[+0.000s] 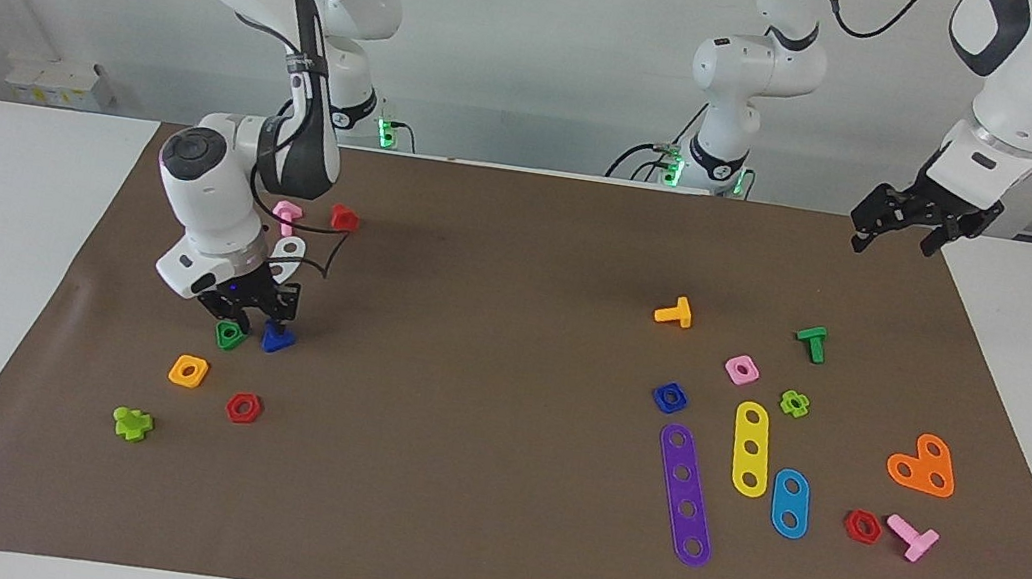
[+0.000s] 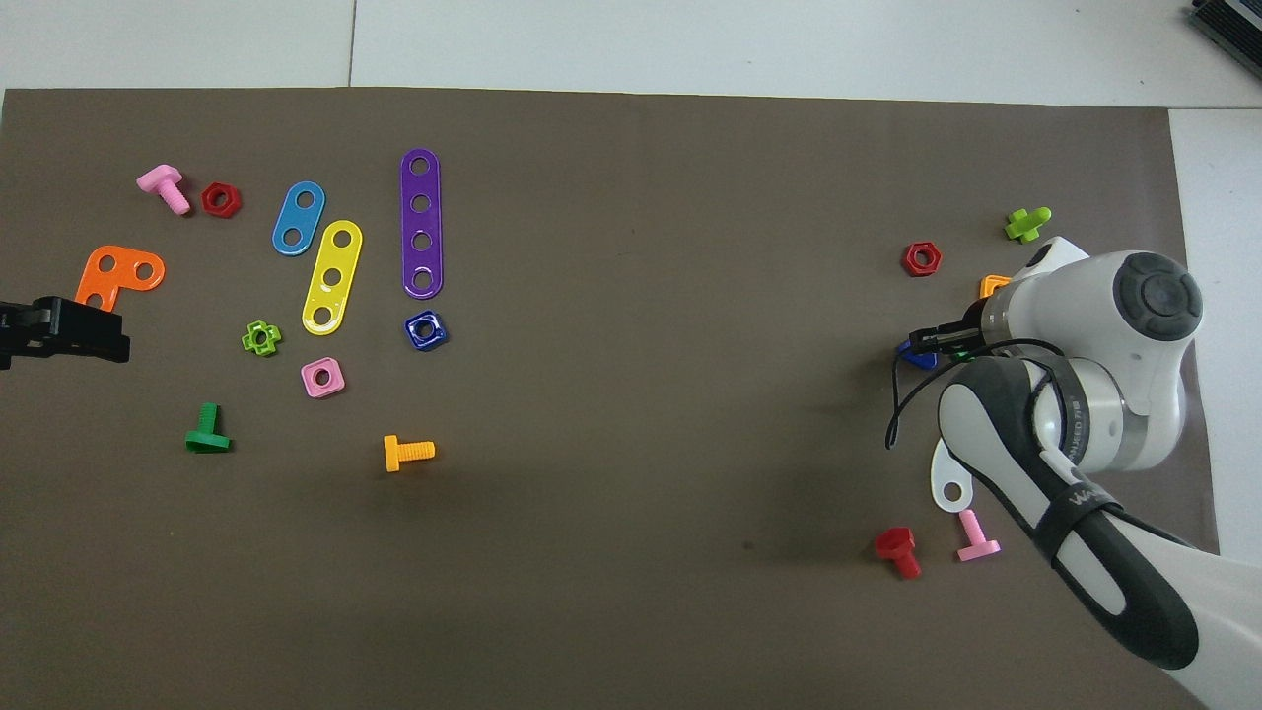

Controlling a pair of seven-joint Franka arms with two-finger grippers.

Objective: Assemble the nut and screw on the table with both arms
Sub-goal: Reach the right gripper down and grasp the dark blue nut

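Observation:
The dark blue screw (image 1: 275, 337) lies on the brown mat (image 1: 493, 307) at the right arm's end, beside a green triangular nut (image 1: 230, 335). My right gripper (image 1: 258, 312) is closing and low, just over the screw and the green nut. In the overhead view the right gripper (image 2: 937, 340) covers most of the screw (image 2: 917, 358). The dark blue square nut (image 1: 669, 397) lies flat toward the left arm's end, and also shows in the overhead view (image 2: 425, 330). My left gripper (image 1: 891, 241) is open and empty, waiting raised over the mat's corner.
An orange square nut (image 1: 188, 371), a red hex nut (image 1: 243, 408) and a lime cross piece (image 1: 132, 423) lie close to the screw. A white curved strip (image 2: 951, 483), a pink screw (image 2: 976, 537) and a red screw (image 2: 897, 550) lie under the right arm. Coloured strips (image 1: 685, 493) lie by the blue nut.

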